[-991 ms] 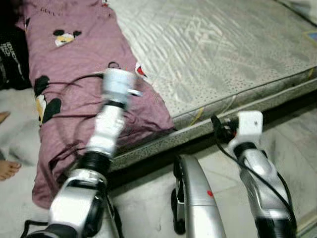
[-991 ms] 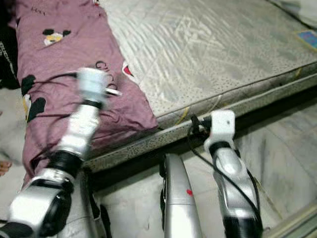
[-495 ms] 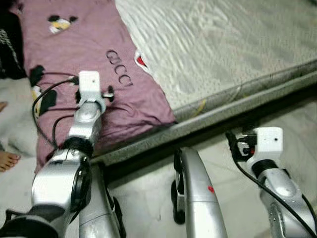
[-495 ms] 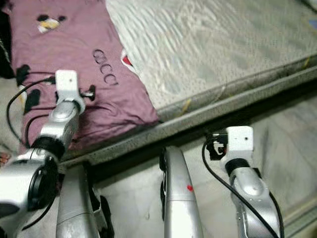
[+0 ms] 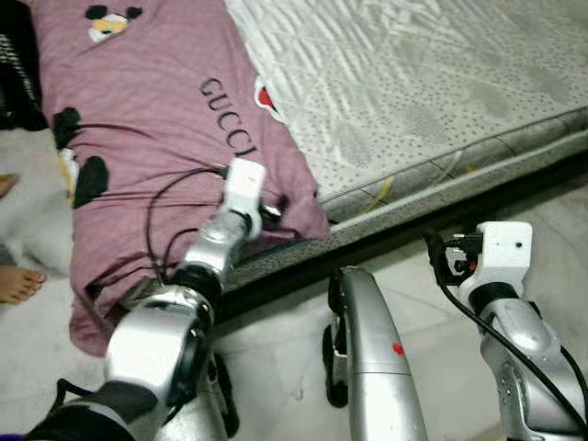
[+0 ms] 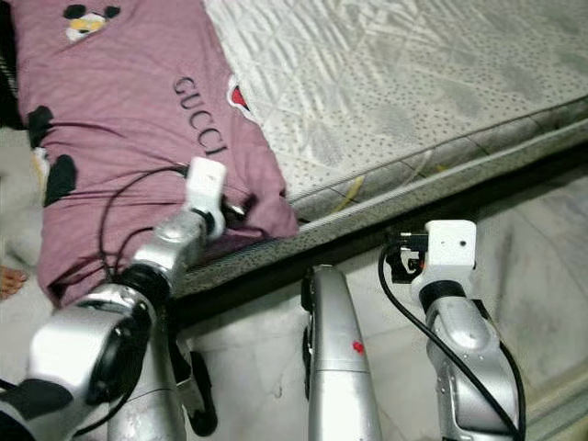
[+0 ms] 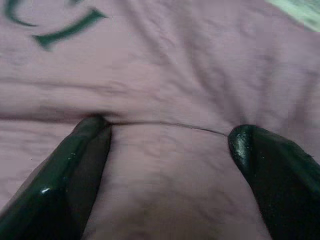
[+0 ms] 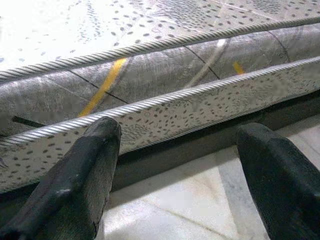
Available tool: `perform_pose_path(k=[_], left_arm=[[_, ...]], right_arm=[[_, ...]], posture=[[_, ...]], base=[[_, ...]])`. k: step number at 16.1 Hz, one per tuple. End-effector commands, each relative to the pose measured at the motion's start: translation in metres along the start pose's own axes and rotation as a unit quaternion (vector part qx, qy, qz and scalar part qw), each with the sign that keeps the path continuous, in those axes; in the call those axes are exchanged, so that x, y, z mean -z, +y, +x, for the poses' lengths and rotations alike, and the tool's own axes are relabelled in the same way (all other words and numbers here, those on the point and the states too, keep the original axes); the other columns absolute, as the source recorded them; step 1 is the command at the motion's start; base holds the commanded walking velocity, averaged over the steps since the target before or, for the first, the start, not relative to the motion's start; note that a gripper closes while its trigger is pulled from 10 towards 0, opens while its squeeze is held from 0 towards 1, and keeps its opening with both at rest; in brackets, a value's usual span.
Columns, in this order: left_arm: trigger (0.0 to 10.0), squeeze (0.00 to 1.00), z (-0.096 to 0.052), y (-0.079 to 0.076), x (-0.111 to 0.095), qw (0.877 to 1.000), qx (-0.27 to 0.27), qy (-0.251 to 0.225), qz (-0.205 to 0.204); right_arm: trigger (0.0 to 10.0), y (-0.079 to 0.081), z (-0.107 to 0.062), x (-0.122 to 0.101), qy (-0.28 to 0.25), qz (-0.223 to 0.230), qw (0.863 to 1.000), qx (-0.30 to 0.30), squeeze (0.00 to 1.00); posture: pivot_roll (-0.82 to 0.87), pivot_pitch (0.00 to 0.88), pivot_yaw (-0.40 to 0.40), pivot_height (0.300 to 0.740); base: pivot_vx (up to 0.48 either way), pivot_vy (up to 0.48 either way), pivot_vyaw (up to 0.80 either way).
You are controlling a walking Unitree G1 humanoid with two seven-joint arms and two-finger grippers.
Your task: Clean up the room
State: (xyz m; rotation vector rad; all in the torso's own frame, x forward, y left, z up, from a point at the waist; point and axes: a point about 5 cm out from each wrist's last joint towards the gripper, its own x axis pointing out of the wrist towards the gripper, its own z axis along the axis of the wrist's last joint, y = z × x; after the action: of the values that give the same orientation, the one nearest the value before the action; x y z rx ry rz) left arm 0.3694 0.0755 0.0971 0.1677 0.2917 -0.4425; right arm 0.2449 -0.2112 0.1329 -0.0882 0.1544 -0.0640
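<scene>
A purple cloth [image 5: 156, 101] with cartoon mouse prints and black letters lies spread over the left part of a bare grey mattress [image 5: 413, 83], its lower end hanging over the edge. My left gripper [image 7: 170, 132] is open and pressed down on the cloth near its lower right corner, with a crease of cloth running between the fingertips [image 7: 92, 127]. My left arm [image 5: 220, 243] reaches there from below. My right gripper [image 8: 177, 145] is open and empty, held low over the floor and facing the mattress side [image 8: 165, 110]; its wrist [image 5: 496, 253] is at the right.
A pale marble floor [image 5: 560, 220] runs along the mattress front. A person's bare foot [image 5: 18, 285] rests at the left edge by the hanging cloth. Something black [image 5: 18, 64] lies at the top left. My own silver body [image 5: 367, 358] fills the lower middle.
My left arm has swung right and down, from the middle of the cloth to its lower right corner at the mattress edge. The right arm has lowered slightly. The view shifted a little.
</scene>
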Motion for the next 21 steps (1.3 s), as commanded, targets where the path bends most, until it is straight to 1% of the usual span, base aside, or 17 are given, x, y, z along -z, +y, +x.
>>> perform_pose_path(k=[1,3,4,5,6,7,8,10,11,12,13,14,15,17,19,20,21], left_arm=[[10.0,0.0,-0.004,-0.041,0.041,0.992,0.092,0.077,0.031],[10.0,0.0,-0.004,-0.037,0.039,0.993,0.078,0.071,0.049],[10.0,0.0,-0.001,-0.022,0.021,0.997,0.034,0.03,0.054],[10.0,0.0,0.0,-0.011,0.008,0.999,0.007,0.0,0.048],[10.0,0.0,0.0,0.007,-0.013,0.998,-0.033,-0.046,0.04],[10.0,0.0,-0.002,0.015,-0.022,0.996,-0.05,-0.068,0.038],[10.0,0.0,-0.009,0.042,-0.046,0.985,-0.109,-0.128,0.029],[10.0,0.0,-0.02,0.064,-0.061,0.972,-0.156,-0.175,0.024],[10.0,0.0,-0.03,0.08,-0.064,0.961,-0.19,-0.202,0.015],[10.0,0.0,-0.041,0.093,-0.062,0.95,-0.218,-0.223,0.013],[10.0,0.0,-0.056,0.103,-0.053,0.939,-0.249,-0.236,0.006],[10.0,0.0,-0.067,0.106,-0.046,0.934,-0.257,-0.247,0.01],[10.0,0.0,-0.079,0.107,-0.039,0.928,-0.273,-0.253,0.002],[10.0,0.0,-0.094,0.109,-0.027,0.918,-0.298,-0.262,-0.02],[10.0,0.0,-0.116,0.101,-0.005,0.908,-0.321,-0.267,-0.039],[10.0,0.0,-0.125,0.097,0.006,0.903,-0.339,-0.261,-0.041],[10.0,0.0,-0.129,0.095,0.01,0.901,-0.347,-0.256,-0.042]], right_arm=[[10.0,0.01,0.005,0.001,-0.006,0.009,1.0,-0.006,0.0],[10.0,0.015,0.011,-0.001,-0.013,0.016,1.0,-0.007,0.0],[10.0,0.02,0.015,-0.003,-0.02,0.023,1.0,-0.006,0.0],[10.0,0.022,0.018,-0.004,-0.023,0.026,0.999,-0.007,0.0],[10.0,0.027,0.025,-0.007,-0.031,0.03,0.999,-0.01,0.0],[10.0,0.028,0.027,-0.009,-0.036,0.033,0.999,-0.012,0.0],[10.0,0.033,0.038,-0.015,-0.051,0.043,0.998,-0.021,0.0],[10.0,0.04,0.049,-0.019,-0.06,0.052,0.996,-0.033,0.0],[10.0,0.049,0.058,-0.022,-0.067,0.057,0.995,-0.046,0.0],[10.0,0.057,0.065,-0.025,-0.072,0.062,0.994,-0.058,0.0],[10.0,0.065,0.071,-0.029,-0.079,0.066,0.992,-0.068,0.0],[10.0,0.071,0.076,-0.032,-0.086,0.069,0.991,-0.075,0.0],[10.0,0.075,0.078,-0.035,-0.093,0.073,0.99,-0.08,0.0],[10.0,0.08,0.085,-0.039,-0.1,0.08,0.988,-0.086,0.0],[10.0,0.085,0.09,-0.041,-0.115,0.077,0.986,-0.087,0.0],[10.0,0.089,0.091,-0.043,-0.12,0.085,0.985,-0.093,0.0],[10.0,0.09,0.092,-0.043,-0.123,0.09,0.984,-0.097,0.0]], posture=[[-0.31,0.259,0.037,0.508],[-0.29,0.239,0.049,0.508],[-0.28,0.225,0.053,0.508],[-0.27,0.203,0.056,0.508],[-0.25,0.184,0.056,0.508],[-0.25,0.174,0.055,0.508],[-0.22,0.148,0.046,0.508],[-0.2,0.115,0.034,0.508],[-0.17,0.083,0.025,0.508],[-0.15,0.064,0.021,0.508],[-0.12,0.026,0.017,0.508],[-0.11,0.006,0.015,0.508],[-0.1,0.0,0.013,0.508],[-0.07,0.0,0.007,0.508],[-0.05,0.0,0.002,0.508],[-0.05,0.0,0.002,0.508],[-0.05,0.0,0.0,0.508]], base=[[0.0,0.0,0.0],[0.0,0.0,0.0],[0.0,0.0,0.0],[0.0,0.0,0.0],[0.0,0.0,0.0],[0.0,0.0,0.0],[0.0,0.0,0.0],[0.0,0.0,0.0],[0.0,0.0,0.0],[0.0,0.0,0.0],[0.0,0.0,0.0],[0.0,0.0,0.0],[0.0,0.0,0.0],[0.0,0.0,0.0],[0.0,0.0,0.0],[0.0,0.0,0.0],[0.0,0.0,0.0]])
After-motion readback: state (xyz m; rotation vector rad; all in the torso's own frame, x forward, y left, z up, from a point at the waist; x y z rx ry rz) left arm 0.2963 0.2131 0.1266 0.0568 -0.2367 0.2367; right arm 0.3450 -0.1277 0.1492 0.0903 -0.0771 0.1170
